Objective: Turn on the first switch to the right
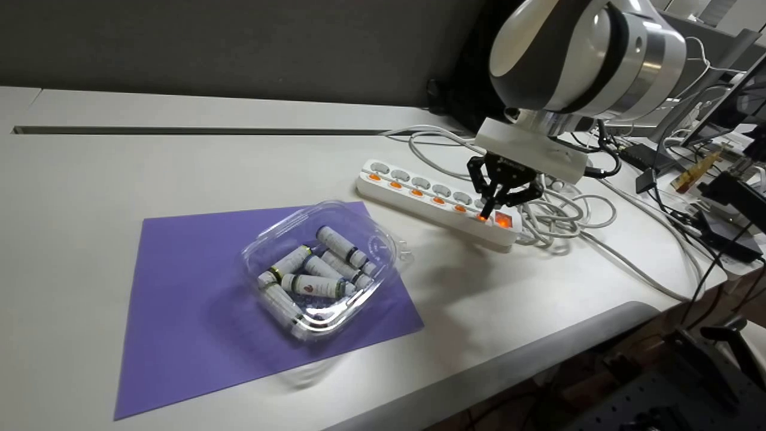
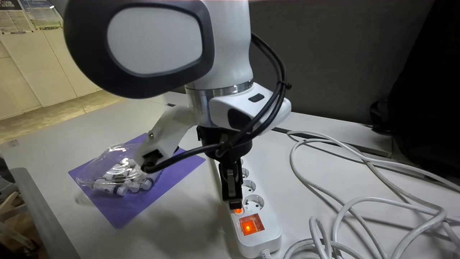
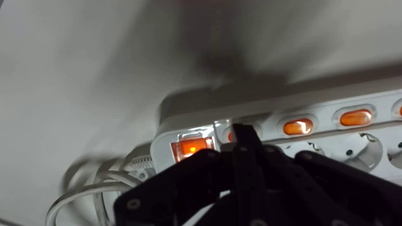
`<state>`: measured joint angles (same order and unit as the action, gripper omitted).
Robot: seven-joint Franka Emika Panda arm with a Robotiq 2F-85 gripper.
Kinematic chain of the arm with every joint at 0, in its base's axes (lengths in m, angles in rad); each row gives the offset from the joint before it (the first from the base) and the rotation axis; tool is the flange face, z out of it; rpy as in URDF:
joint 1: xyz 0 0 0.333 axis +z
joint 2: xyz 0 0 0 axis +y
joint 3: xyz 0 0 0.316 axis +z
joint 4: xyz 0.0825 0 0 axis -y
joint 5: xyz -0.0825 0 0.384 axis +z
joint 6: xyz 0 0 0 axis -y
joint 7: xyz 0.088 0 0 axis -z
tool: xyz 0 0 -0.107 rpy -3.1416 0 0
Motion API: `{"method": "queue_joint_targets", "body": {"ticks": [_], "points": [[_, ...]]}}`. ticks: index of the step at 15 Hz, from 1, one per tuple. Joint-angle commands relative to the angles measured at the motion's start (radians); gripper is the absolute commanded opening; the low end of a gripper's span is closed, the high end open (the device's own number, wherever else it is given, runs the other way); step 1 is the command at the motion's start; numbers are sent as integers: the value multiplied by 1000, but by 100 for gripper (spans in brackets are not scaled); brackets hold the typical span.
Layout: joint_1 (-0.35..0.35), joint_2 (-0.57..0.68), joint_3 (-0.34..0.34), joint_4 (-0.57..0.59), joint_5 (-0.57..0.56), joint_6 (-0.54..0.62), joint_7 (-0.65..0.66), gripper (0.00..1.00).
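Observation:
A white power strip (image 1: pixel 413 206) lies on the table, with a row of small orange switches beside its sockets. It also shows in an exterior view (image 2: pixel 270 226) and in the wrist view (image 3: pixel 161 153). The end small switch (image 3: pixel 230 136), beside the large main switch (image 3: pixel 191 147), is mostly covered by my fingertips. Its visible edge glows orange in an exterior view (image 2: pixel 238 211). The large main switch is lit. My gripper (image 3: pixel 244 127) is shut and empty, pointing down with its tips over that small switch. I cannot tell whether they touch it. The gripper shows in both exterior views (image 1: pixel 489 209) (image 2: pixel 235 204).
White cables (image 1: pixel 562 209) lie coiled beside the lit end of the strip. A clear plastic container (image 1: pixel 320 269) with several small white tubes stands on a purple sheet (image 1: pixel 179 335). A dark partition (image 1: pixel 239 48) stands behind the table. The table's front edge (image 1: pixel 508 365) is nearby.

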<state>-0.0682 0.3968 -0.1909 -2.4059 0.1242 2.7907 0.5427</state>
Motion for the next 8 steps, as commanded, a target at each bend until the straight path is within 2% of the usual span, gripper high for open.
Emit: {"method": "queue_joint_targets", "body": {"ticks": [1,8], "points": [[6,11,-21,15,34,-28,-15,0],[16,25,-33,23,46,-32,-11,0]]}}
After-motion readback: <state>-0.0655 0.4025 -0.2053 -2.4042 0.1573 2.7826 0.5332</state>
